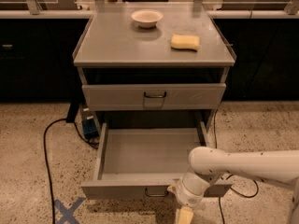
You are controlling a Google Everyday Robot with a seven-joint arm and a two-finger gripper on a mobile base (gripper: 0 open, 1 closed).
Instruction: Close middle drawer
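Just below front edge of open middle drawer (148, 154), end effector (184, 214).

Dim, warm light from above leaves a soft sheen on the worktop (117, 45), dark shadow beneath it and under the open middle drawer (149, 155), and brightens the pale tool (184, 213) at the bottom edge.

Grey cabinet top (117, 45) carries 1 white bowl (146, 17) and 1 yellow sponge (185, 42); gripper (183, 214) hangs low above speckled floor (28, 171)

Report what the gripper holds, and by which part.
Nothing seen held: the gripper hangs before the front of the open middle drawer, right of its handle.
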